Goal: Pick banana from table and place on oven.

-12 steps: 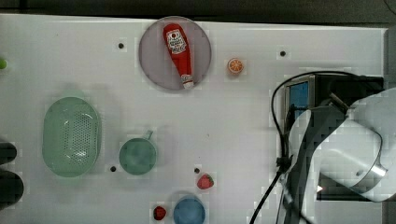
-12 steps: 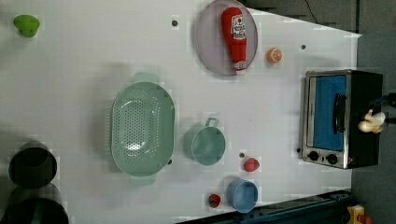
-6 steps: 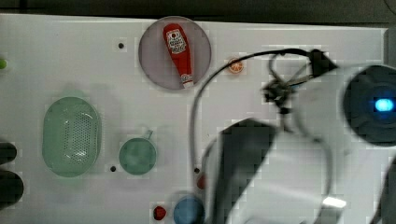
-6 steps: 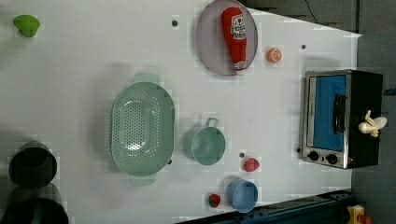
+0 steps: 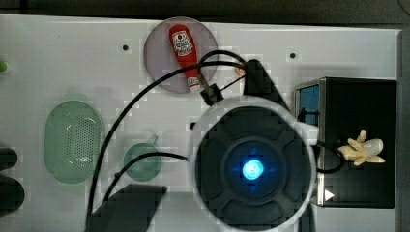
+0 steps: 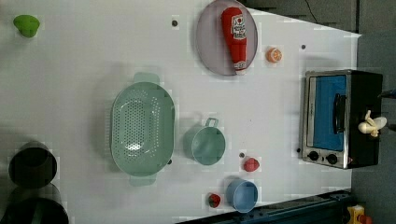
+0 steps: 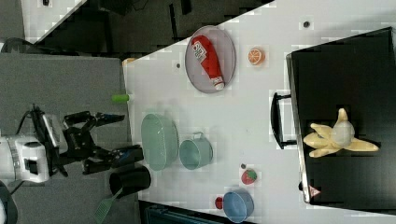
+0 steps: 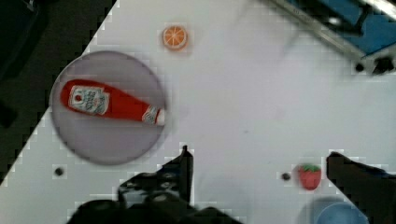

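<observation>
Banana (image 7: 340, 136): half-peeled toy, pale cream-yellow, lying on the black top of the toaster oven (image 7: 355, 84), peel flaps splayed toward the door side; in the top view (image 5: 362, 149) it sits toward the top view's right; in the left view (image 6: 372, 125) it rests at the oven's (image 6: 343, 116) far right edge, free of any grip.
Gripper (image 8: 257, 161): fingers spread wide with nothing between them, hanging above the white table (image 8: 243, 102); one dark finger (image 8: 180, 170) shows near the plate, the other near the strawberry; in the right view (image 7: 105, 135) the spread fingers don't clearly show.
Ketchup bottle (image 6: 237, 38): red, lying on a round grey plate (image 6: 211, 44).
Orange slice (image 6: 274, 54): on the table just beside the plate.
Green colander (image 6: 141, 127): oval, perforated; small green pot (image 6: 207, 144) just beside it.
Strawberry (image 6: 251, 164); blue cup (image 6: 242, 195); small red item (image 6: 214, 200): near the table's edge.
</observation>
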